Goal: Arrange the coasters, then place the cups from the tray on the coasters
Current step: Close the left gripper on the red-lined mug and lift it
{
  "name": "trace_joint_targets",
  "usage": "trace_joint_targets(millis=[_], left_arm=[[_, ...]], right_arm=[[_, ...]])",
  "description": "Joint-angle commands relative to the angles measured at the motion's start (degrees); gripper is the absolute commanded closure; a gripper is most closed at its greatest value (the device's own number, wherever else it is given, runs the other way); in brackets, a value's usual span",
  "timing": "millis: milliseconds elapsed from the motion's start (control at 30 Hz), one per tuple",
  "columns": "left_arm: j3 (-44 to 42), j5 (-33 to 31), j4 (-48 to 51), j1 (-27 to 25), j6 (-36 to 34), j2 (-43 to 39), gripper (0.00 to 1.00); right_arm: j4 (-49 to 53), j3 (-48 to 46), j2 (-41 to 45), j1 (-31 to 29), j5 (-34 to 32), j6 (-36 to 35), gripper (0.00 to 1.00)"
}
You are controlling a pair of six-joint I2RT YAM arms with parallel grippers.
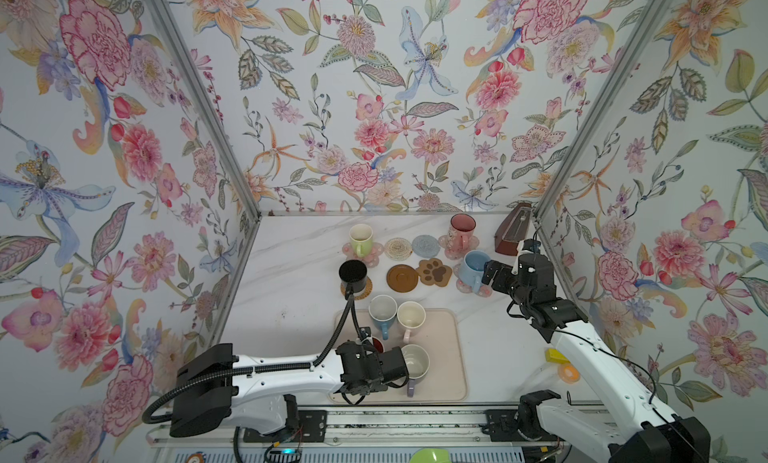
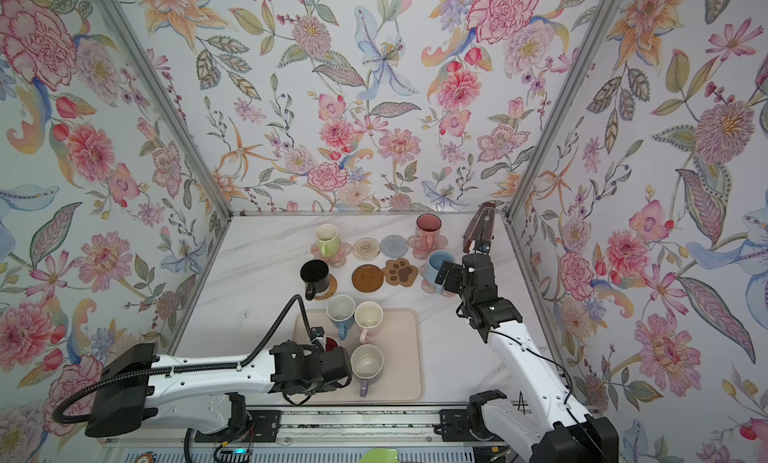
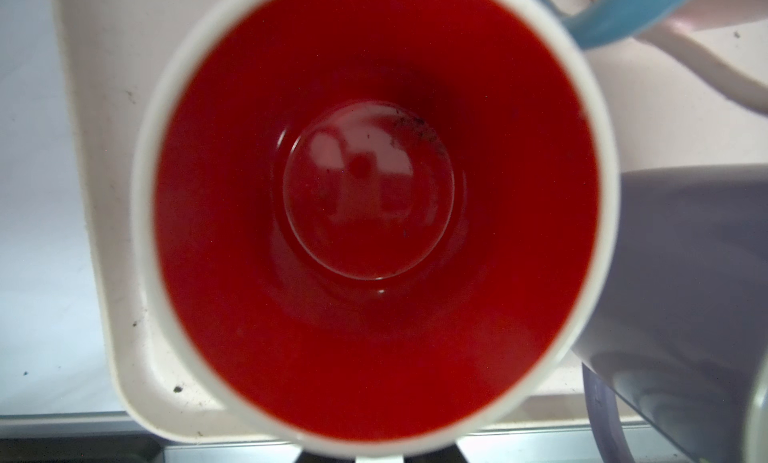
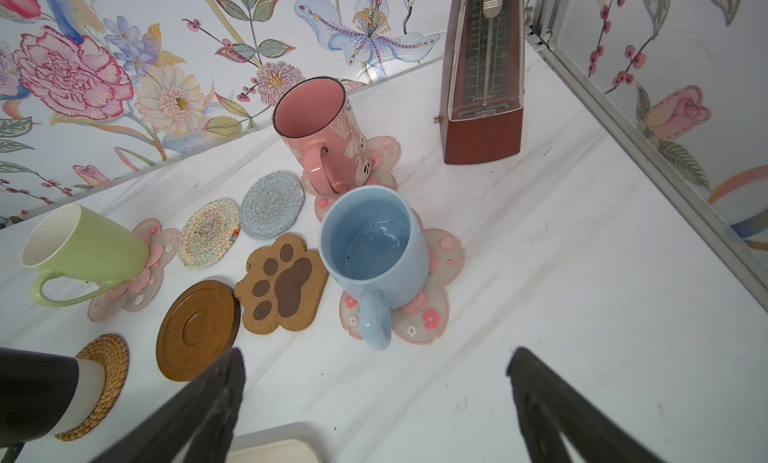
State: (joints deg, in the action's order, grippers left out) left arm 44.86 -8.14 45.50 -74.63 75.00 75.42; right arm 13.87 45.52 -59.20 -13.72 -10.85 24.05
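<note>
Big beige tray (image 1: pixel 444 357) has the red-inside mug (image 3: pixel 374 191) at its 9 o'clock edge, with the left gripper (image 3: pixel 379 459) right above it, clamped tight on the handle. The right gripper (image 1: pixel 487 276) is spread wide and holding nothing, with the light blue mug (image 1: pixel 473 265) on a pink flower coaster (image 1: pixel 464 286) just at its 9 o'clock

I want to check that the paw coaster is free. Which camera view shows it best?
The right wrist view: the paw coaster is close, sharp and bare, beside the light blue cup. In both top views it is small. The left wrist view does not show it.
</note>
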Motion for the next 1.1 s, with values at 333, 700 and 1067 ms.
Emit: trace_joint_targets(millis=[333, 700, 1067], left_arm=[[0.05, -7.11, 11.10, -0.31, 3.39, -8.49, 1.00], [6.05, -15.81, 21.60, 0.36, 2.16, -14.39, 1.00], [21.49, -22.94, 22.34, 9.35, -19.31, -15.89, 1.00]], right_arm=[[-0.99, -0.05, 0.28, 0.42, 0.69, 0.59, 0.01], [-0.38, 0.23, 0.57, 0.43, 0.75, 0.74, 0.01], [1.29, 0.89, 1.89, 0.38, 0.22, 0.53, 0.01]])
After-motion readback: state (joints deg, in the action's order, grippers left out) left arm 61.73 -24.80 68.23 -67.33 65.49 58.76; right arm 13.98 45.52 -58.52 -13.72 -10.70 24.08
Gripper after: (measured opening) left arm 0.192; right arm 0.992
